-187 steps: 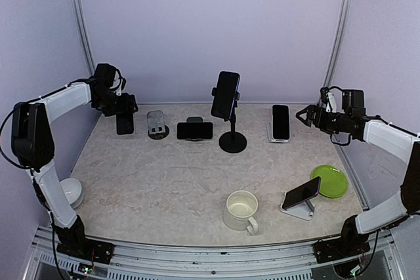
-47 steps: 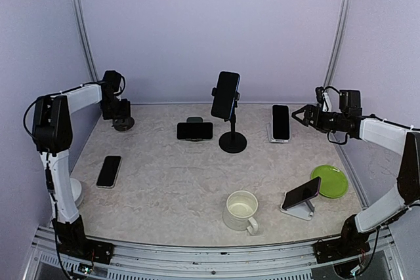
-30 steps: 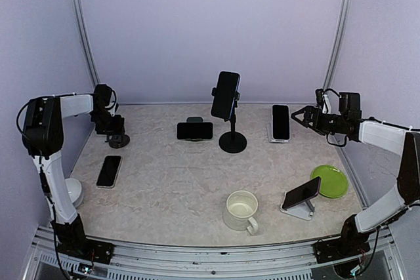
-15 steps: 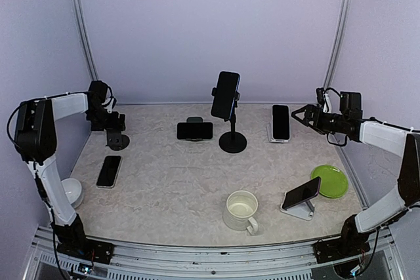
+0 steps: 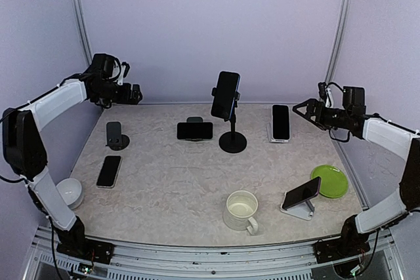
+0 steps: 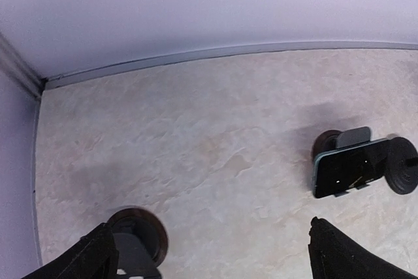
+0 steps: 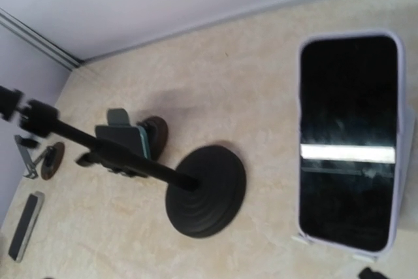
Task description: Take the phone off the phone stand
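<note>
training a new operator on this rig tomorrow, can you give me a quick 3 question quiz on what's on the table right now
1. True or false: the phone lying flat touches the empty stand.
2. The left hand is: A) open and holding nothing, B) shut on a phone, C) resting on the table.
3. How many phones sit on stands?

Key
1. False; they lie apart.
2. A.
3. Four: the tall-stand phone, the landscape phone, the white-cased phone and the tilted phone beside the green plate.
</note>
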Available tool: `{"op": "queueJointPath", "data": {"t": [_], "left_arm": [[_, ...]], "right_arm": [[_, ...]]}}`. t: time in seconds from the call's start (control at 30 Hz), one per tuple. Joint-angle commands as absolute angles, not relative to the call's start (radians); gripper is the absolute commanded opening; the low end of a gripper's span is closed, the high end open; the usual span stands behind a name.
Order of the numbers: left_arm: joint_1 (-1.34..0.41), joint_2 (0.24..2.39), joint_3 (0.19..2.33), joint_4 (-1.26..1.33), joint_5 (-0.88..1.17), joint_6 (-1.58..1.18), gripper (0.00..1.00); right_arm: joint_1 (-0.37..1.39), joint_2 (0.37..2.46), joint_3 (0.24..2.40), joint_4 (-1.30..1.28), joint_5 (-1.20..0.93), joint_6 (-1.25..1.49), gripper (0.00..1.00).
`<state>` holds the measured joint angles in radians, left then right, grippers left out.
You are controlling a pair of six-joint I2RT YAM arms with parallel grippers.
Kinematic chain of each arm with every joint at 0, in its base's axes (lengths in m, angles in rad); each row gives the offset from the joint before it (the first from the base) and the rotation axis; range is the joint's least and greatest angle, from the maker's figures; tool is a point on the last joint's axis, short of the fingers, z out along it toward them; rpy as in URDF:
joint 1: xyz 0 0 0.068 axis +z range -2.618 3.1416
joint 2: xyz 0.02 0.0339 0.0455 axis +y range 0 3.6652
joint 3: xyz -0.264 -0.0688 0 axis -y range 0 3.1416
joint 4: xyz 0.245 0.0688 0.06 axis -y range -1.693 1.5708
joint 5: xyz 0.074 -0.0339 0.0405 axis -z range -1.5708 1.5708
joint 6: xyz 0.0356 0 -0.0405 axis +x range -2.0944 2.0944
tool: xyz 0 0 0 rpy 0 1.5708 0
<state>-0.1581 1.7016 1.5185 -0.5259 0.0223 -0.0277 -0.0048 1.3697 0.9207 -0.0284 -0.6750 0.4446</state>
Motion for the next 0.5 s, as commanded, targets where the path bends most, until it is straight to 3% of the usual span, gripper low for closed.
{"op": "queueJointPath", "data": {"t": [0.0,0.47], "left_arm": [[-0.279,1.675,1.567,-0.486,0.054,-0.061,0.99],[-0.463,1.807,1.521,-0.416,0.091,0.431,0.98]], "right_arm": [[0.01,1.321,0.973,-0.069,-0.698,0.453,1.0],[0.037,1.277,0.962,-0.106,-0.697,0.453,1.0]]}}
